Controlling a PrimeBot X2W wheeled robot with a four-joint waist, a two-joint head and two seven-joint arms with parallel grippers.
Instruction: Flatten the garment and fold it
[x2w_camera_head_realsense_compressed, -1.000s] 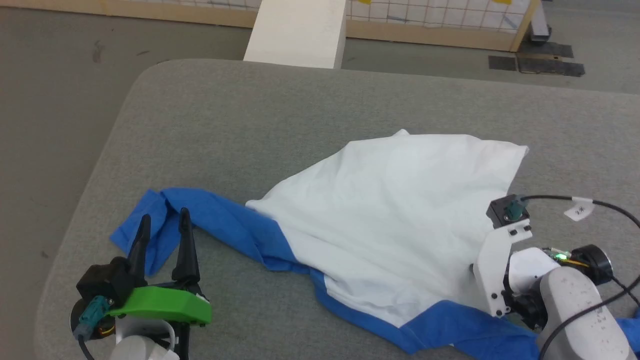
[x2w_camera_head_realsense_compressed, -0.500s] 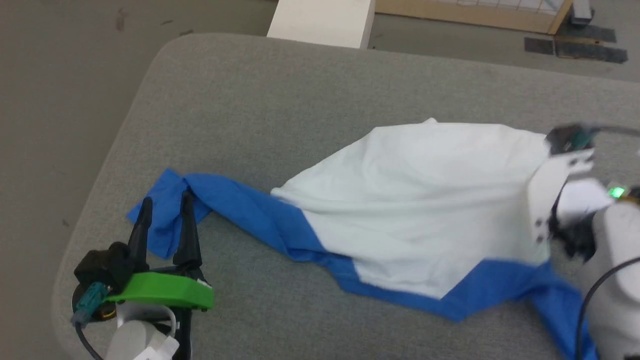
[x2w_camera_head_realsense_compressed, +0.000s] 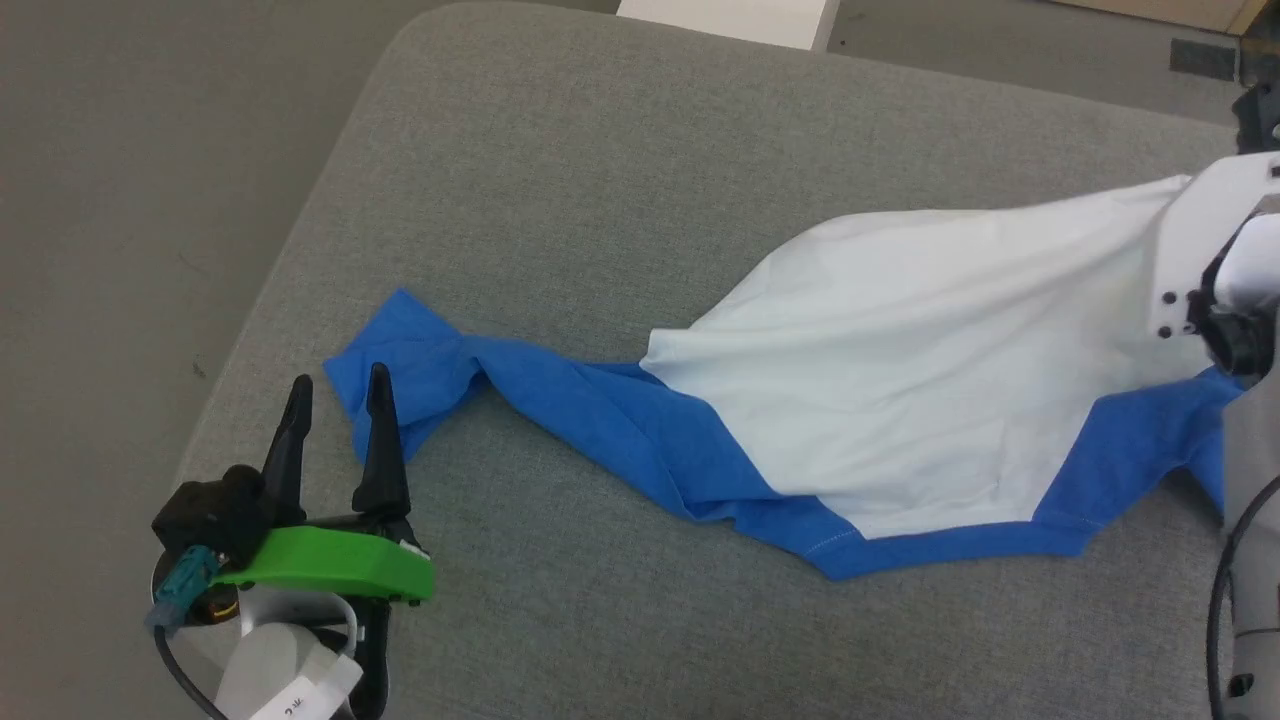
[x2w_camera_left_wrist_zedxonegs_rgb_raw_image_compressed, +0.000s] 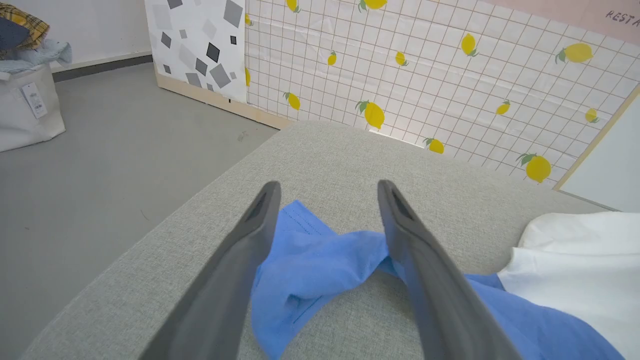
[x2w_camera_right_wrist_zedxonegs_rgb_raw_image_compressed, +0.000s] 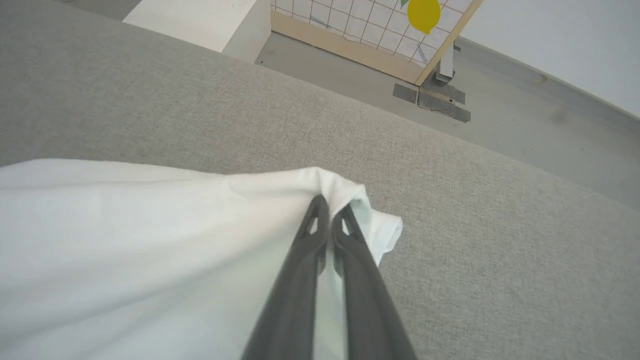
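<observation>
Head view: garment (x2w_camera_head_realsense_compressed: 900, 400) spread across grey pad (x2w_camera_head_realsense_compressed: 600, 150), blue sleeve (x2w_camera_head_realsense_compressed: 400, 350) end beside left gripper (x2w_camera_head_realsense_compressed: 340, 376). Left wrist view: fingers (x2w_camera_left_wrist_zedxonegs_rgb_raw_image_compressed: 240, 260) apart, sleeve seen between them. Right wrist view: right gripper (x2w_camera_right_wrist_zedxonegs_rgb_raw_image_compressed: 331, 212) clamped on garment's white corner.

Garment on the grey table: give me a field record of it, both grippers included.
garment: soft white knit shirt with bright-blue long sleeves, stretched out across the table, wrinkled, not folded
surface: grey fabric-covered table
right gripper: shut on a white corner of the garment
left gripper: open, holding nothing
blue sleeve end: bunched, lying between the left gripper's fingers in the left wrist view; contact cannot be told
</observation>
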